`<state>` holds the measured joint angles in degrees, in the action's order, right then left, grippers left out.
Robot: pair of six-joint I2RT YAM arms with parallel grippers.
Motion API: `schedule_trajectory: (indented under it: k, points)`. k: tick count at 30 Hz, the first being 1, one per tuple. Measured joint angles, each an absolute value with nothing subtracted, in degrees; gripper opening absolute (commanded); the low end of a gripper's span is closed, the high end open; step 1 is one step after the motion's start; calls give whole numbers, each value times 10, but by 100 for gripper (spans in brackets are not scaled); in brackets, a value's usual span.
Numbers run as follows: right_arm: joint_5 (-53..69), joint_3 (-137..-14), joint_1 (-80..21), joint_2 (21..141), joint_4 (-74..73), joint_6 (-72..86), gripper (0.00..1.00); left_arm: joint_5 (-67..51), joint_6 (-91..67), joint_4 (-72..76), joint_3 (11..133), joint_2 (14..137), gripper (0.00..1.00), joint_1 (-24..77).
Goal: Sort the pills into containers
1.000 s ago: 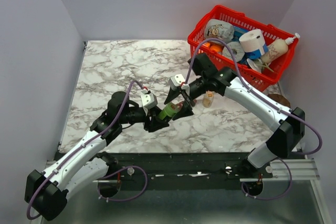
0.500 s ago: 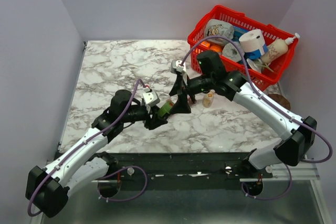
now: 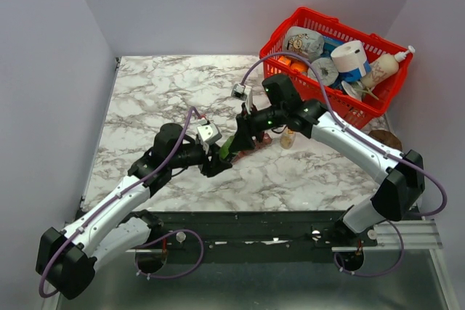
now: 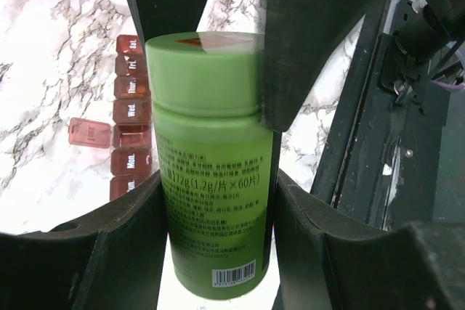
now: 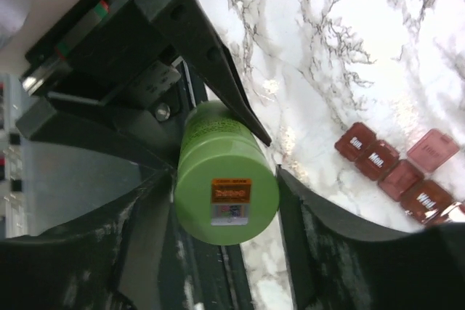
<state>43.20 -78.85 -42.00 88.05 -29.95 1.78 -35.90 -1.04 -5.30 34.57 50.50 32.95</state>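
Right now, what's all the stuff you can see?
table: one, white and grey marble, under everything
green bottle: one, green, held up in the middle
pill box: one strip, reddish-brown, lying on the table, one lid flipped open
basket: one, red, far right corner, full of rolls and bottles
little bottle: one, tan, on the table near the basket
left claw: one, black, gripping the green bottle's body
right claw: one, black, closed on its cap

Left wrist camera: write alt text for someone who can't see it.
The left gripper holds a green pill bottle, and the right gripper grips its cap. Behind them, a reddish pill organiser with one lid open lies on the marble table.
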Motion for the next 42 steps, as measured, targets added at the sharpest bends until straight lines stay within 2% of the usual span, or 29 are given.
schedule_trajectory:
  k: [1,4,9,13,18,24,27,30,31,33,34,36,37,42]
  points:
    - [432,-788,-420,881,-297,19,30,-359,-10,-54,346,506,0,330]
    - [440,-788,-416,881,-298,23,19,-358,-9,-57,349,507,0,330]
    - [482,-804,-412,890,-317,-38,19,-371,2,-62,352,507,0,330]
    - [545,-840,-412,906,-400,-246,22,-398,22,-75,355,508,0,330]
    - [592,-826,-417,890,-433,-486,22,-441,46,-81,360,520,0,329]
    - [598,-846,-420,903,-460,-568,28,-455,53,-78,362,529,0,323]
    - [602,-846,-420,903,-463,-573,33,-458,54,-79,362,529,0,323]
    - [606,-846,-419,903,-463,-574,52,-460,54,-80,362,527,0,323]
    - [608,-846,-419,903,-464,-574,61,-461,54,-80,362,526,0,323]
    - [612,-846,-419,904,-467,-577,69,-461,54,-81,362,524,0,323]
    - [616,-846,-419,905,-471,-577,82,-461,53,-81,362,524,0,323]
    - [627,-851,-421,912,-479,-571,91,-460,50,-79,362,523,0,323]
    - [630,-853,-421,917,-481,-563,99,-460,48,-78,362,521,0,323]
    - [621,-854,-423,924,-461,-475,100,-453,43,-73,362,509,0,323]
